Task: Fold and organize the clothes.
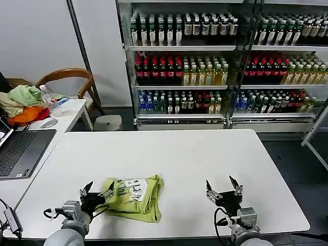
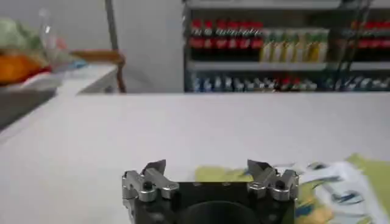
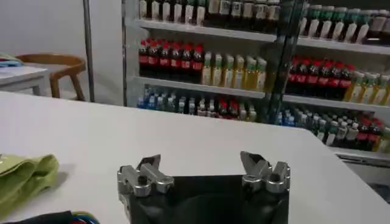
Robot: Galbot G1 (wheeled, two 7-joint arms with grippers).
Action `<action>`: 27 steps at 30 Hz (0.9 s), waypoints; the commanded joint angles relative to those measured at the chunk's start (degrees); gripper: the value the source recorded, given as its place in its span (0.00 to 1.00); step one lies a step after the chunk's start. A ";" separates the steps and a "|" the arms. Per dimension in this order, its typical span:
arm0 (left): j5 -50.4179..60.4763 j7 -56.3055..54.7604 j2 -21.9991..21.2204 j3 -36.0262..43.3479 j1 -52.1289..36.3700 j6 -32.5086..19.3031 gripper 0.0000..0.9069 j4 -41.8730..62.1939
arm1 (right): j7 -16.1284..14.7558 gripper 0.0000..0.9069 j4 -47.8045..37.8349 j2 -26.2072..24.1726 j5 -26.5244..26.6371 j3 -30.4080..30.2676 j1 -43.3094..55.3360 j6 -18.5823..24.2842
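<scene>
Lying folded into a rumpled bundle near the front edge of the white rectangular table (image 1: 179, 154), left of its middle, the lime yellow-green cotton T-shirt (image 1: 134, 197) shows its white-and-dark printed graphic facing up. Starting at the far left, a smaller white side table (image 1: 72, 110) carries an open dark grey laptop (image 1: 20, 151), a white computer mouse (image 1: 49, 122), a clear plastic water bottle (image 1: 47, 96) and a heap of pale green, beige and orange garments (image 1: 23, 105), with a brown wooden chair (image 1: 69, 77) behind it. On the main table, the left gripper (image 1: 99, 192) sits low near the front left corner, its fingers apart, the tips just at the shirt's left edge; in the left wrist view the same left gripper (image 2: 207, 173) has the shirt (image 2: 341, 189) lying just beyond and to one side of it. Further right, the right gripper (image 1: 223, 188) hovers near the front edge, well apart from the shirt, fingers spread with nothing between them; the right wrist view shows the right gripper (image 3: 203, 170) over bare tabletop with a green fold of the shirt (image 3: 24, 176) off to the side. Behind the table stand glass-fronted drink shelves (image 1: 205, 61) stocked with bottles.
</scene>
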 commanded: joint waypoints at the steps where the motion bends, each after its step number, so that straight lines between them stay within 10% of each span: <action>1: -6.97 0.89 -0.34 -3.84 -0.61 5.01 1.00 4.66 | -0.01 1.00 -0.11 -0.01 0.01 -0.05 0.23 0.05; 5: -6.91 1.31 -0.62 -3.10 -0.24 5.02 1.00 4.04 | -0.01 1.00 -0.31 -0.05 0.01 -0.20 0.48 0.05; 6: -6.85 1.61 -0.75 -2.85 -0.07 4.91 0.83 3.90 | -0.01 1.00 -0.35 -0.08 0.00 -0.20 0.52 0.04; 7: -6.80 1.60 -0.86 -2.64 -0.12 4.68 0.18 3.97 | -0.01 1.00 -0.44 -0.05 0.00 -0.21 0.57 0.06; 8: -6.92 1.53 -1.05 -2.49 -0.24 4.25 0.06 4.09 | 0.00 1.00 -0.47 -0.03 -0.01 -0.22 0.57 0.06; 27: -5.23 1.55 -1.39 -0.56 0.44 0.86 0.04 1.54 | 0.00 1.00 -0.62 0.44 -0.30 -0.18 0.39 0.16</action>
